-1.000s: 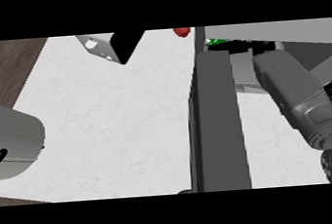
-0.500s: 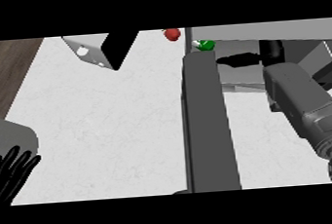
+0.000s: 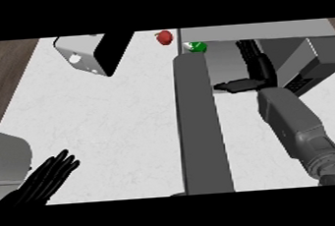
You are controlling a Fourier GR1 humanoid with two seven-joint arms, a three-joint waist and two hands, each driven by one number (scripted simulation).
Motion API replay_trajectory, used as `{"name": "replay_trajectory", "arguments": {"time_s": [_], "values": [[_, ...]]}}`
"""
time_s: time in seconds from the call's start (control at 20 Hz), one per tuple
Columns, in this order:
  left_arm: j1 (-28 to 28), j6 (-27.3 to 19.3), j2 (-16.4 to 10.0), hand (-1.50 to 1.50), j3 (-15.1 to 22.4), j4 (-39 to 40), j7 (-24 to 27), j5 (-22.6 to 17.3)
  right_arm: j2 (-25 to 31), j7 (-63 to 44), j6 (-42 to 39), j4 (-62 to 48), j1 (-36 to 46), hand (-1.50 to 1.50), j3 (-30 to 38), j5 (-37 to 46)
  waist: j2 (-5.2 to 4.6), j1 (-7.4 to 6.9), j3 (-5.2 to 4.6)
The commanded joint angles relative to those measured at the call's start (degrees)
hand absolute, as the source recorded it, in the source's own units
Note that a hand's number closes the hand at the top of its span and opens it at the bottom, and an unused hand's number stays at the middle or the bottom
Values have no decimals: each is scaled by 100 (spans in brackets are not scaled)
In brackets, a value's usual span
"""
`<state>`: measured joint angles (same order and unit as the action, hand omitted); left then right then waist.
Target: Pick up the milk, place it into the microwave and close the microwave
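White surface [image 3: 113,119], the microwave [image 3: 266,31] at the right with its door [image 3: 200,127] open. My right robot hand [image 3: 258,71] is inside, spread wide; the milk I cannot make out. My left robot hand [image 3: 48,177] rests open, near left.

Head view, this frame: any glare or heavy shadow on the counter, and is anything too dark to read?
Head view: the white counter is evenly lit, with no glare patch or heavy shadow. Head view: the right hand is a black shape against the grey microwave, hard to read. Head view: the left hand stands out plainly, lower left.
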<state>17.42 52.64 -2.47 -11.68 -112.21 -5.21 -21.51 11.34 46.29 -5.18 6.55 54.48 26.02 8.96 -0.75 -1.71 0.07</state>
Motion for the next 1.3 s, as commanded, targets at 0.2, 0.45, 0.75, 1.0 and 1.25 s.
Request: {"name": "replay_trajectory", "arguments": {"time_s": [0.2, 0.45, 0.75, 1.0, 1.25], "values": [[-672, -397, 242, -150, 423, 725, 692, 1445, -693, 615, -715, 245, -1104, -150, -223, -54, 113, 274, -15], [-748, -582, 245, 150, 849, 1133, 1070, 1875, -703, 773, -409, 581, -1989, -150, -493, 80, 149, 380, -23], [-1278, -1200, 246, 150, 1274, 1394, 1050, 2374, -627, 924, -543, 1272, -3063, -150, -761, 137, 168, 469, -29], [-1503, -1609, 246, 150, 1829, 2125, 1591, 3167, -249, 1033, -987, 2101, -3986, -150, -727, -119, 149, 490, -34], [-1985, -1752, 246, 150, 2088, 2579, 1695, 3570, -2, 937, -1436, 3146, -4974, -150, -783, -385, 152, 566, -40]]}}
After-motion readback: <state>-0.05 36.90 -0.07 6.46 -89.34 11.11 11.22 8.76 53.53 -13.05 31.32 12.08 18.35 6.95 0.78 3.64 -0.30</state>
